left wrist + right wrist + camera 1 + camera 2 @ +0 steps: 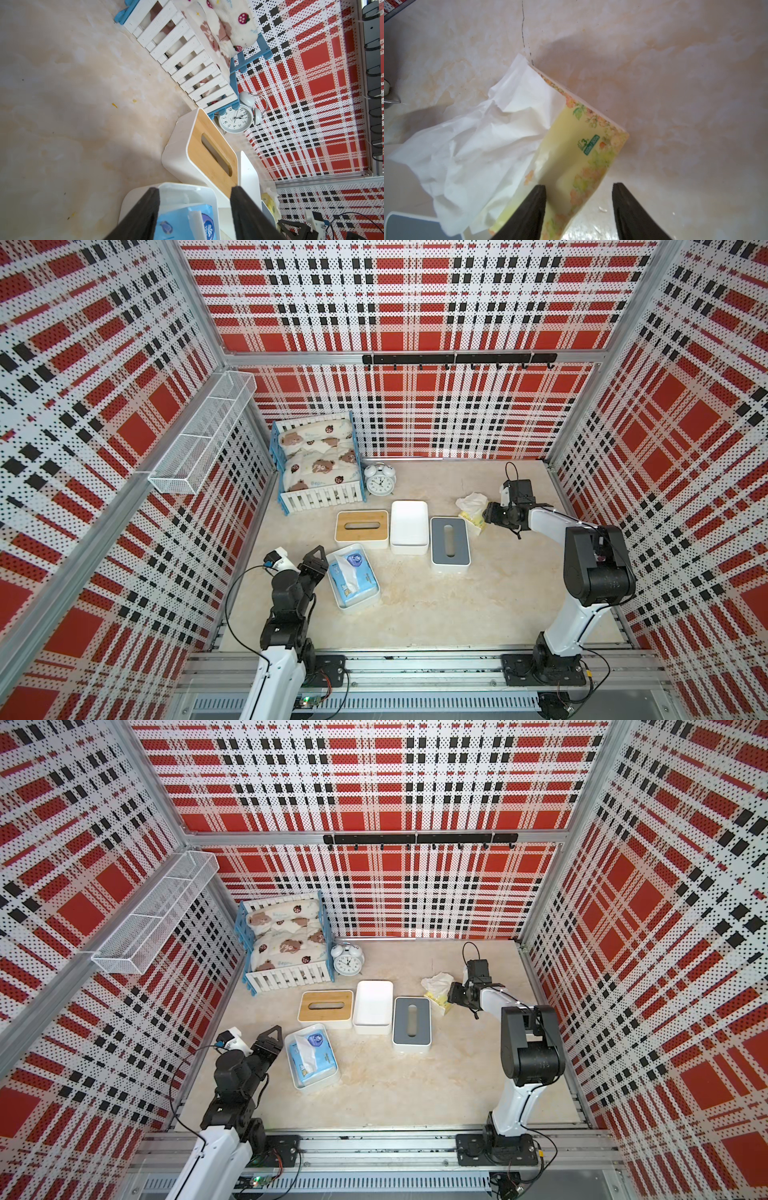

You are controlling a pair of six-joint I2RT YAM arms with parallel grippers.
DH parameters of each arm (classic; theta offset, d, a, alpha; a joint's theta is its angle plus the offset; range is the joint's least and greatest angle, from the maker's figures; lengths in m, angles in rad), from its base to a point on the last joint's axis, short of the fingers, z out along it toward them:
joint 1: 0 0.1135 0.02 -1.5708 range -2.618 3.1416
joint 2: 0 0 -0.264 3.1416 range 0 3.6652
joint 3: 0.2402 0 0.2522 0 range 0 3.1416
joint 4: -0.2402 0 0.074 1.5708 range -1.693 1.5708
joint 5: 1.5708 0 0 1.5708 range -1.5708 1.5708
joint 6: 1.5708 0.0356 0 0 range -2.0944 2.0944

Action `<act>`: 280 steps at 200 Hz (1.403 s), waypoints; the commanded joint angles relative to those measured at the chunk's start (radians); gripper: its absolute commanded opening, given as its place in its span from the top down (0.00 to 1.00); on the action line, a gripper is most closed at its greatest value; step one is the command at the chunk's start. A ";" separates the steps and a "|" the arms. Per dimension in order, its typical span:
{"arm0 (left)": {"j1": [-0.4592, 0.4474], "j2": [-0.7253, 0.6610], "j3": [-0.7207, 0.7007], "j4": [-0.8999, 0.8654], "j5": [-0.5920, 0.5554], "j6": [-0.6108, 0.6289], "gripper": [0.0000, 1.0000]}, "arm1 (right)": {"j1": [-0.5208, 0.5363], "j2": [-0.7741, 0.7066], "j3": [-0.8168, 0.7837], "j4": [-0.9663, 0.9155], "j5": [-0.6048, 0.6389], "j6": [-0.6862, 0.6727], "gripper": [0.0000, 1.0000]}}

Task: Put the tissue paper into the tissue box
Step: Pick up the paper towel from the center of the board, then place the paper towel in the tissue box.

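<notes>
A blue tissue paper pack [353, 574] [311, 1054] [187, 222] lies inside an open white tissue box [357, 602] [187, 186] at the front left. My left gripper [316, 556] [272, 1036] [195, 189] is open at that box's left end, jaws astride it without touching. A yellow floral tissue pack [473, 518] [438, 998] [577, 145] with loose white tissue spilling out lies at the right. My right gripper [487, 514] [451, 994] [579, 185] is open, and the pack's near corner sits between its jaws, against one finger only.
A grey-lidded tissue box [459, 547] [409, 226], a plain white box [409, 526] and a bamboo-lidded box [349, 517] [207, 124] stand in a row mid-table. A toy bed [318, 460] and alarm clock [379, 481] sit at the back left. A mesh basket [203, 435] hangs on the left wall.
</notes>
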 commanded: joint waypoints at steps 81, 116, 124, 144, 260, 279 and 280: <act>-0.021 0.003 0.047 0.001 -0.010 0.016 0.39 | -0.010 0.083 0.061 0.045 -0.039 0.012 0.80; -0.031 0.006 0.051 0.001 -0.021 0.015 0.38 | -0.011 0.036 0.077 0.017 -0.032 -0.007 1.00; -0.032 0.008 0.055 0.001 -0.022 0.015 0.38 | -0.011 0.017 0.077 0.020 -0.038 -0.010 1.00; -0.036 0.015 0.060 0.001 -0.026 0.015 0.38 | -0.010 -0.028 0.085 -0.002 -0.054 -0.021 1.00; -0.071 0.040 0.079 0.003 -0.056 0.019 0.38 | 0.123 -0.200 0.244 -0.168 -0.088 -0.022 1.00; -0.075 0.040 0.076 0.003 -0.059 0.018 0.38 | 0.183 -0.189 0.275 -0.177 -0.091 -0.013 1.00; -0.076 0.041 0.076 0.003 -0.059 0.018 0.38 | 0.186 -0.188 0.277 -0.177 -0.090 -0.012 1.00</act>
